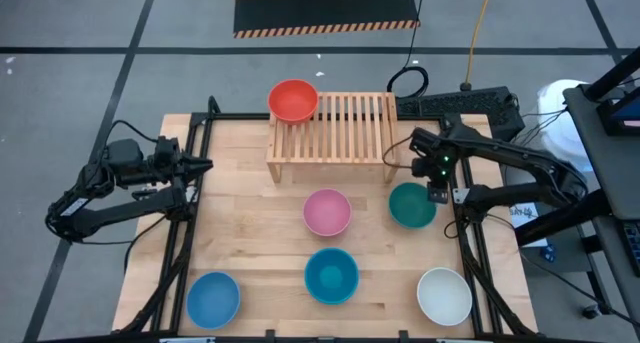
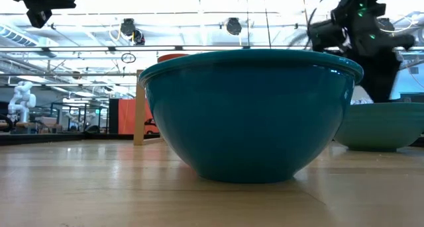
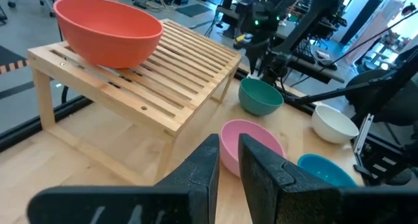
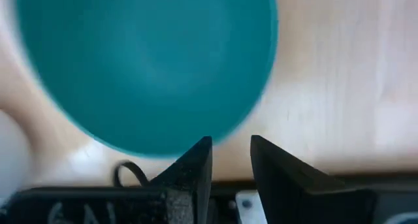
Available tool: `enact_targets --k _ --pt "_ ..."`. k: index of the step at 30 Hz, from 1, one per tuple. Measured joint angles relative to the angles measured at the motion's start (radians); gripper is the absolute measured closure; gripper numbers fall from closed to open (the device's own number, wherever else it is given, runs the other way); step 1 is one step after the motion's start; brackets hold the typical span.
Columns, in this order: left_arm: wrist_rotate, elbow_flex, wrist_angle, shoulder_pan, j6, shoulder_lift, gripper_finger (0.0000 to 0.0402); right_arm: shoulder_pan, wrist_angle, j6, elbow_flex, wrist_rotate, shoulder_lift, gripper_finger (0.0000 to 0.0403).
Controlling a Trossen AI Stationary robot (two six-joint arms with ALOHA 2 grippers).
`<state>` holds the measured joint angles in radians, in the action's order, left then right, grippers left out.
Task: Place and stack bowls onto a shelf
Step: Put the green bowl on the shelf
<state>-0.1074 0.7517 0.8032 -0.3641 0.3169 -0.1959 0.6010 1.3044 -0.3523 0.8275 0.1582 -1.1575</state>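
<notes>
The red bowl (image 1: 293, 100) (image 3: 108, 29) sits on its base on the left end of the slatted shelf (image 1: 340, 128) (image 3: 170, 74). On the tabletop stand the pink bowl (image 1: 327, 211), dark green bowl (image 1: 409, 205), teal bowl (image 1: 331, 275) (image 2: 248, 114), light blue bowl (image 1: 213, 298) and white bowl (image 1: 444, 295). My right gripper (image 1: 437, 188) (image 4: 232, 145) hovers narrowly open, pointing down, just off the right rim of the dark green bowl (image 4: 144, 61) and touching nothing. My left gripper (image 1: 205, 165) (image 3: 228, 155) waits narrowly open at the table's left edge, aimed toward the shelf.
The shelf stands at the table's far edge, and its middle and right parts (image 1: 365, 123) carry nothing. Black frame rails (image 1: 190, 233) run along both table sides. Cables and a dark box (image 1: 470, 103) lie beyond the far right corner.
</notes>
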Motion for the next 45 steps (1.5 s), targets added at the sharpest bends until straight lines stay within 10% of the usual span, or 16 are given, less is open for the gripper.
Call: enact_targets --k 30,45 --pt "0.029 0.0 -0.083 0.0 0.033 0.0 0.0339 0.014 -0.049 0.02 -0.049 0.065 0.086 0.0305" --pt "0.03 0.0 -0.1 0.0 0.024 0.0 0.0339 0.058 -0.16 0.401 -0.023 0.13 0.108 0.0305"
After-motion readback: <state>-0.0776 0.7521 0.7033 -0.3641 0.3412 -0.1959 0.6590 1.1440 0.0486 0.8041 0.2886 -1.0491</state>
